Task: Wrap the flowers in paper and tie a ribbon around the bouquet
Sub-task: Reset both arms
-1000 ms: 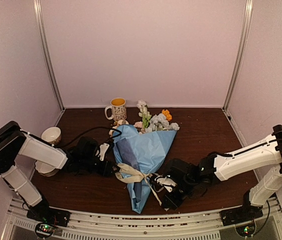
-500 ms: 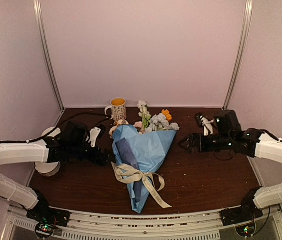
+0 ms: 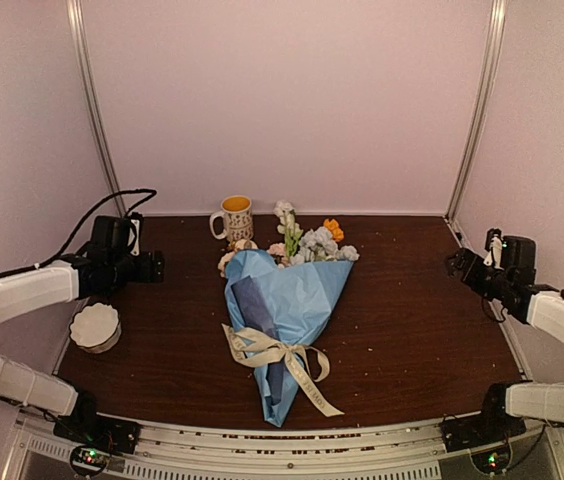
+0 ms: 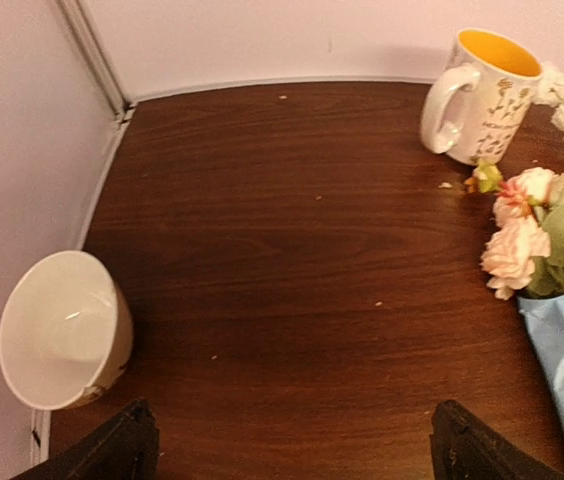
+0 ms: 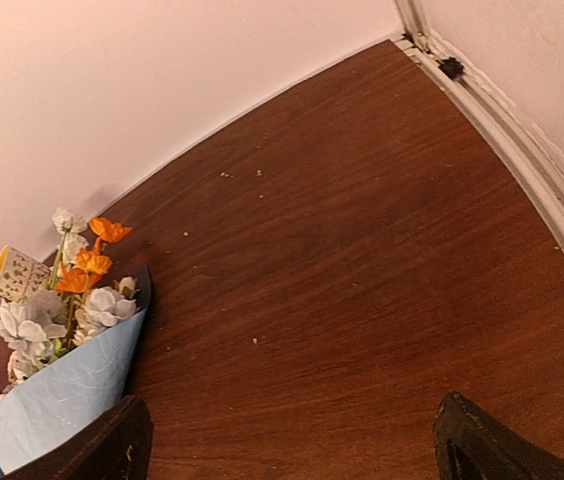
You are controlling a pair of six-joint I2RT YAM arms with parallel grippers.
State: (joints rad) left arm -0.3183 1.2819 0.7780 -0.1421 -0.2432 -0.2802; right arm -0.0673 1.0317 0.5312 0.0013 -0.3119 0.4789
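The bouquet lies in the middle of the table, a cone of light blue paper [image 3: 287, 305] with its tip toward the near edge. The flowers [image 3: 307, 243] stick out at its far end, white, pink and orange. A cream ribbon [image 3: 280, 351] is tied round the narrow part, its tails trailing toward the front. My left gripper [image 3: 154, 266] hangs open at the far left, well apart from the bouquet. My right gripper [image 3: 459, 262] is open at the far right, also apart. In the wrist views the left gripper [image 4: 297, 452] and right gripper [image 5: 297, 447] hold nothing, with pink blooms [image 4: 527, 235] and the paper's edge [image 5: 62, 395] off to the side.
A white-and-yellow mug [image 3: 235, 217] stands at the back, just left of the blooms. A white bowl [image 3: 95, 326] sits at the left edge below my left arm. Booth walls close in the table on three sides. The metal rail [image 3: 292, 440] runs along the front.
Both arms have pulled back from the bouquet to the table's sides and lifted. Both grippers have opened, and the ribbon is let go and lies tied on the paper.
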